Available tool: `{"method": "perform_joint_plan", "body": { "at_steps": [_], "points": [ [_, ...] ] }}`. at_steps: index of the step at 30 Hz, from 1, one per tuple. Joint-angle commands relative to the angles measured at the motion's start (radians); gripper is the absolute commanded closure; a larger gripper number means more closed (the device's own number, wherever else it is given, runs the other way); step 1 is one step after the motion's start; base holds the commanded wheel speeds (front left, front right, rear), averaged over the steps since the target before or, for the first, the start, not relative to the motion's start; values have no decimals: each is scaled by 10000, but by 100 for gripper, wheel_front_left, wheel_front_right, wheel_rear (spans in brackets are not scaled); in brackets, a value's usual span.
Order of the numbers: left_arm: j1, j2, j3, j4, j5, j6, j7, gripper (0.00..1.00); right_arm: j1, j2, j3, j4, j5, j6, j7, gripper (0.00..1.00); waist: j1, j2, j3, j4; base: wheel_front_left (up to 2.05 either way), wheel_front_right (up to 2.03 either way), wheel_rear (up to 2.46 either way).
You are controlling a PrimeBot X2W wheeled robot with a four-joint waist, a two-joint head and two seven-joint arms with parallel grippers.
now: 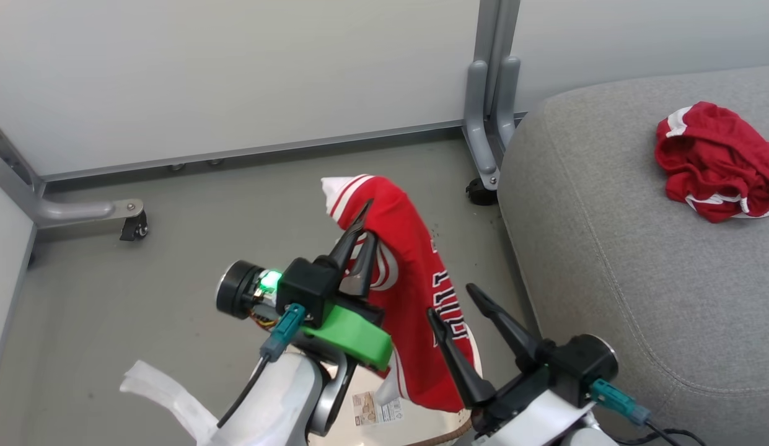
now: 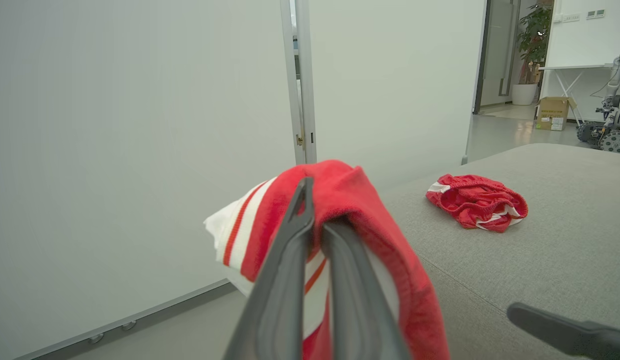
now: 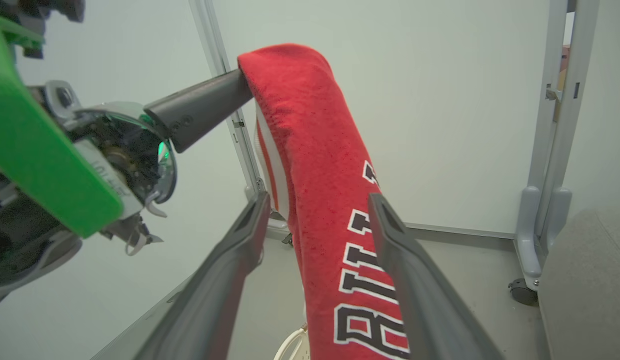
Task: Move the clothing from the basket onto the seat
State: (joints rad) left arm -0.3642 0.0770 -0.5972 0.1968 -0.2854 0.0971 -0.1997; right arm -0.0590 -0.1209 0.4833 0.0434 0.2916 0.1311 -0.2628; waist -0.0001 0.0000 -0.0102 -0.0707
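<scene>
My left gripper [image 1: 361,230] is shut on the top fold of a red jersey [image 1: 415,279] with white stripes and dark white-edged lettering, holding it up above the basket [image 1: 449,435]. The jersey drapes over the left fingers [image 2: 290,260] and hangs down between the spread fingers of my open right gripper [image 3: 318,200]. A little cream plastic and brown rim of the basket peek out below the arms. A second red garment [image 1: 712,161] lies crumpled on the grey seat [image 1: 638,279] to the right, also seen in the left wrist view [image 2: 477,200].
Pale partition walls stand behind, with grey metal legs on casters [image 1: 489,142] beside the seat's corner and another caster [image 1: 134,227] at the left. Grey floor [image 1: 173,285] lies between. A doorway, plant and cardboard box [image 2: 552,112] show far off.
</scene>
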Motion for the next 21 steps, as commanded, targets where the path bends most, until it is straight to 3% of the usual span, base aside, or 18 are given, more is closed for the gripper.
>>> {"method": "perform_joint_plan", "body": {
  "at_steps": [1,3,9,16,21],
  "points": [
    [-235,-39,-54,-137,32,46,95,100,-147,14,93,114,15,-7,-29,0,1,0,62,73,0,0,0],
    [-375,-105,-206,-344,20,81,284,100,-259,49,136,365,-205,-7,-29,0,1,0,106,142,0,0,0],
    [-586,-158,-619,-1156,-101,123,810,100,-113,538,-973,1629,-1085,-4,-31,0,1,0,204,253,0,0,0],
    [-705,-178,-987,-1918,-160,51,1243,100,-452,658,-888,2581,-913,-5,-31,0,1,0,352,298,0,0,0],
    [-851,-182,-1120,-2236,-47,86,1411,100,-627,683,-829,2618,-546,-5,-29,0,1,0,481,339,0,0,0]
  ]
}}
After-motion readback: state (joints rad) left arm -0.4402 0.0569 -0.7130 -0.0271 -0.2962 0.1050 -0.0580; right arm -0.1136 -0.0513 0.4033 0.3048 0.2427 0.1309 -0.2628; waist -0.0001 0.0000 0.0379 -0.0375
